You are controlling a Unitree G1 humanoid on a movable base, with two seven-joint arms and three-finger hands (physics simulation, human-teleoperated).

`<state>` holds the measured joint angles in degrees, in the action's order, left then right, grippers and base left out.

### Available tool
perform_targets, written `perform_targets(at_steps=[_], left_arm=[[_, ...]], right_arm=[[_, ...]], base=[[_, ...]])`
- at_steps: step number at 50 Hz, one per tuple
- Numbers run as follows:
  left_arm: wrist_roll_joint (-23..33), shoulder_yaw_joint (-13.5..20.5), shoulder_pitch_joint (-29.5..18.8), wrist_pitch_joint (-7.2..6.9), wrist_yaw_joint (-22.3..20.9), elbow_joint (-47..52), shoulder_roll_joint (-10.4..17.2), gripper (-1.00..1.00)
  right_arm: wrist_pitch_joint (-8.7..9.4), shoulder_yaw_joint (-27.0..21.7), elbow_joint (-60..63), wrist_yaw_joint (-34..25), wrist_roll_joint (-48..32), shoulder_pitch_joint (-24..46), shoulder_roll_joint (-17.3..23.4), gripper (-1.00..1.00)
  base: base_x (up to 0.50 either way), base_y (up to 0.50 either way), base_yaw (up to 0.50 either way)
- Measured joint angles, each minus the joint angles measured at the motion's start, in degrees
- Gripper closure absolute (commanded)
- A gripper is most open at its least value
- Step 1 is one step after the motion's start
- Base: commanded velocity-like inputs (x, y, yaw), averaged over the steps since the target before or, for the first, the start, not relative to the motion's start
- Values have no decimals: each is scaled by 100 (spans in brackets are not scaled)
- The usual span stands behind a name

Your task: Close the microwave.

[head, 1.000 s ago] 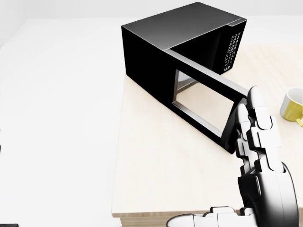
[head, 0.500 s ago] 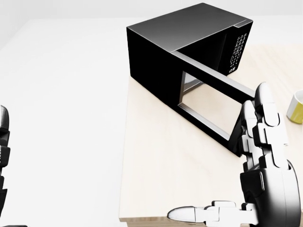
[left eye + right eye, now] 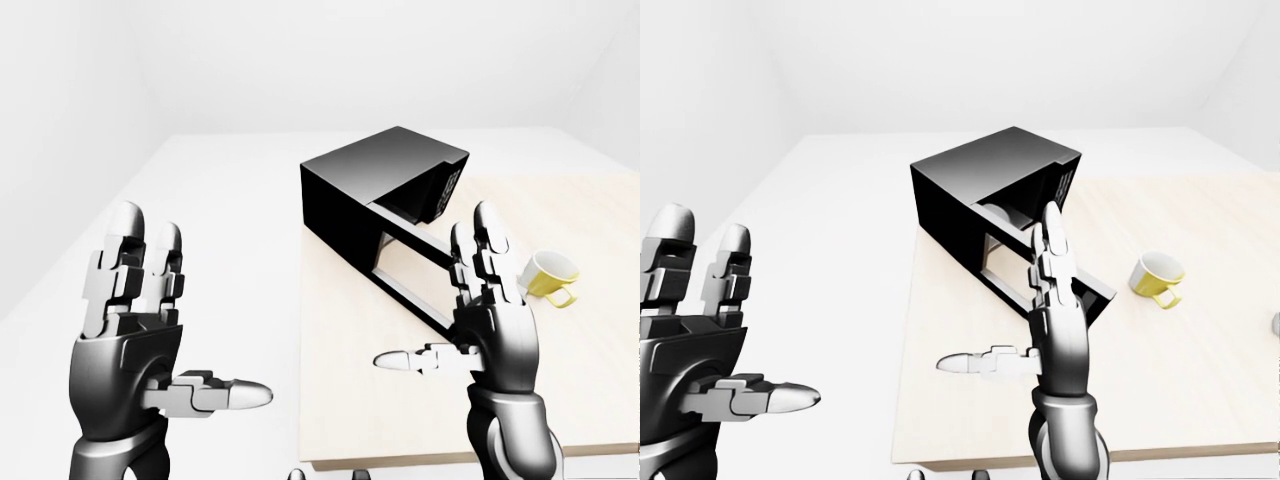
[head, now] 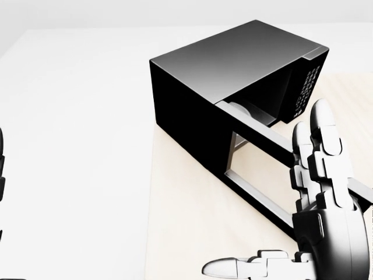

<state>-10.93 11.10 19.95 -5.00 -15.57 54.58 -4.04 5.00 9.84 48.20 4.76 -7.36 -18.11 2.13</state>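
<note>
While the microwave [image 4: 233,87] fills more of the head view than it did a second ago, sitting larger and lower in that picture, this looks like the camera closing in with the base, since the whole scene shifts together. Its door [image 4: 262,175] hangs swung wide, hinged at the body's left edge in that view, so the task is not yet done. The right hand [image 4: 326,192] is raised with fingers straight and together and thumb stuck out sideways, gripping nothing; it now stands just before the door's free end, overlapping it in the head view, though whether it touches cannot be told. The left hand [image 3: 140,330] is likewise straight-fingered and empty, held up well to the left of the right hand and off the wooden table [image 3: 560,380]. A yellow mug [image 3: 548,276] sits to the right of the right hand. Judging from this, the approach is nearly complete and a flat-palm push on the door seems next.
</note>
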Motion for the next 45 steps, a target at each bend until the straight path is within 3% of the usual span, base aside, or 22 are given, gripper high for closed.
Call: perform_targets(at_steps=[7, 34, 45], left_arm=[[7, 2, -1, 0, 10, -14, -9, -100], [-25, -12, 7, 0, 117, -117, -14, -100], [-58, -2, -35, 0, 154, -162, 2, -100]], right_arm=[[0, 13, -9, 15, -17, -18, 9, -100], [0, 75, -273, 71, -115, 1, 20, -100], [0, 68, -902, 58, -87, 190, -20, -100]], base=[[50, -1, 0], [0, 0, 0], [0, 0, 0]])
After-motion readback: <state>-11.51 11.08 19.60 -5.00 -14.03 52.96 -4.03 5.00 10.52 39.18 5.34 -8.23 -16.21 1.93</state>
